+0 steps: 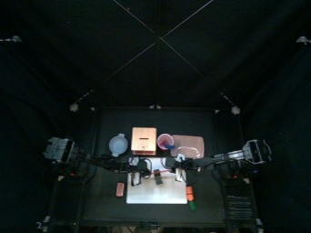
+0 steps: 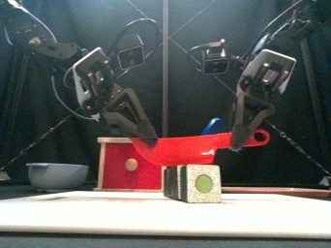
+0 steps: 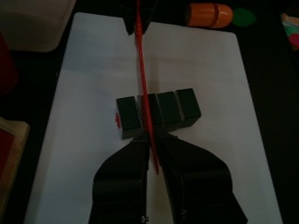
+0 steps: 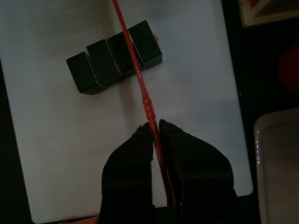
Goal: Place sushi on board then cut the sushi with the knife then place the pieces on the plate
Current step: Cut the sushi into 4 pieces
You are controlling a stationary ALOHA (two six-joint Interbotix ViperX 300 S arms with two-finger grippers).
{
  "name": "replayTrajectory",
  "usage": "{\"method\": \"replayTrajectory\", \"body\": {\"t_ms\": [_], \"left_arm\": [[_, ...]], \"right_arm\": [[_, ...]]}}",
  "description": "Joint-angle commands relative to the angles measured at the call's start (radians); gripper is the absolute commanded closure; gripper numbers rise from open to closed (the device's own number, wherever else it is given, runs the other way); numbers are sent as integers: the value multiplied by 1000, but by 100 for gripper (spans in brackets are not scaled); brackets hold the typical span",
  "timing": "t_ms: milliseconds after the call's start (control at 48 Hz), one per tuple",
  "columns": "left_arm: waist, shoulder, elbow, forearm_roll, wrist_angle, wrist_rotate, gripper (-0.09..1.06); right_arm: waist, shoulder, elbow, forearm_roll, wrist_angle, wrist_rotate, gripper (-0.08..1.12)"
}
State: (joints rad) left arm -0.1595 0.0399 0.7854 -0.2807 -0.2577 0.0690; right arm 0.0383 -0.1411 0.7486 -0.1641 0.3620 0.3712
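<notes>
Top view: white board [image 1: 145,195] on black table [image 1: 109,125]

Along the back of the small black table [image 1: 206,121] four things stand in a row. Furthest left is a blue-grey bowl with two small handles [image 1: 118,143], sitting upright and low [image 2: 57,174]. Just beside it on its right is a pale wooden box with a red drawer front [image 1: 145,138], the drawer facing forward with a round pale knob in its middle [image 2: 130,164]. Next along is a round red cup [image 1: 165,140]. Near the table's front right lies a small orange toy food with a green end [image 3: 211,13], well apart from the row behind [image 1: 191,192].
</notes>
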Motion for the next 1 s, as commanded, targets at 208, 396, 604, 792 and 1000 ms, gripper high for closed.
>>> {"method": "replayTrajectory", "body": {"t_ms": [208, 396, 604, 792, 1000], "left_arm": [[-31, -11, -31, 0, -3, -2, 44], [-31, -8, -28, 0, 2, -2, 44], [-31, 9, -32, 0, 2, 0, 44], [-26, 18, -34, 0, 2, 2, 44], [-17, 32, -32, 9, 2, 5, 44]], "right_arm": [[-31, -5, -9, 0, -2, 8, 71], [-35, 11, -11, 0, 0, 8, 71], [-40, 18, -18, 0, -2, 6, 71], [-46, 26, -15, 0, -2, 11, 71], [-49, 71, -18, 20, -2, 9, 71]]}}
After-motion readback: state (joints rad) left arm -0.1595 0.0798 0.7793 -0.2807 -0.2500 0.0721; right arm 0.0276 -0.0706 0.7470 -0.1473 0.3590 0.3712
